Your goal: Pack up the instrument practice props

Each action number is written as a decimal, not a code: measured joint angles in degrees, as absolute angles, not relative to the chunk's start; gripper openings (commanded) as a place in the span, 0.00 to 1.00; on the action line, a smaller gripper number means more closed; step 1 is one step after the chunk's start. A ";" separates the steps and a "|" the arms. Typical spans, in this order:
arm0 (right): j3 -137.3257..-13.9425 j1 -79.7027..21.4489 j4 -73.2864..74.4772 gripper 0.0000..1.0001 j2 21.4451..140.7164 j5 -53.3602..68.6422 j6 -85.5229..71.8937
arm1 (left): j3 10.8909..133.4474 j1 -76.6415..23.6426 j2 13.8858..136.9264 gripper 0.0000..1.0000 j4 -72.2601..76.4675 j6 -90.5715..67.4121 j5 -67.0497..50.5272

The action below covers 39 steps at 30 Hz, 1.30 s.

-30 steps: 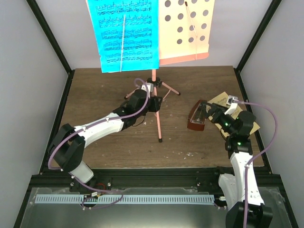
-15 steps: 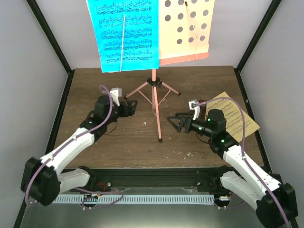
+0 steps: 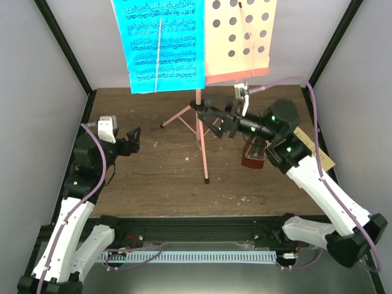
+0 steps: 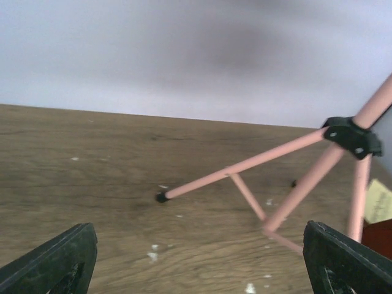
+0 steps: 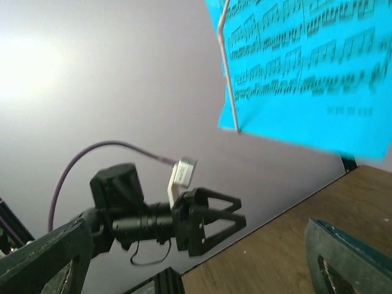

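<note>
Standing on the surface [image 3: 153,184], the pink music stand [image 3: 200,135] holds a blue page [image 3: 162,43]; the metronome [image 3: 252,154] sits to its right. The left tool [image 3: 130,141] and the right tool [image 3: 209,117] are both spread, empty.

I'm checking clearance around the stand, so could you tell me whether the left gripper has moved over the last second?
Yes. The left gripper has drawn back leftward, away from the pole of the pink music stand.

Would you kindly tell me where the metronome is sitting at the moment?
In the top view, the metronome sits on the right half of the table, between the pink music stand and the yellow page by the right edge.
</note>
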State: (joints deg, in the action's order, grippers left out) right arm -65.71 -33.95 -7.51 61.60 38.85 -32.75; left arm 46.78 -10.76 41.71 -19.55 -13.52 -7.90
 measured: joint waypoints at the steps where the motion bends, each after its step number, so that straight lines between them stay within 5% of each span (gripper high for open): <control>1: -68.55 -33.98 -6.66 0.91 63.46 38.65 -32.56 | 46.76 -10.76 41.04 0.93 -20.47 -12.29 -6.66; 10: -86.59 -33.95 3.81 0.86 72.79 31.38 -31.16 | 45.78 -10.92 37.43 0.92 -23.35 -7.38 -1.26; 28: -99.00 -33.95 18.41 0.77 80.86 20.75 -27.29 | 45.19 -11.66 35.81 0.92 -24.64 -6.83 1.30; 39: -99.72 -33.98 18.55 0.54 82.15 21.69 -29.41 | 45.12 -11.66 35.64 0.90 -24.64 -6.52 1.87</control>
State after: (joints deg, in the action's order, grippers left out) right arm -99.72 -33.98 18.55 82.15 21.69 -29.41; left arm 45.12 -11.66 35.64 -24.64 -6.52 1.87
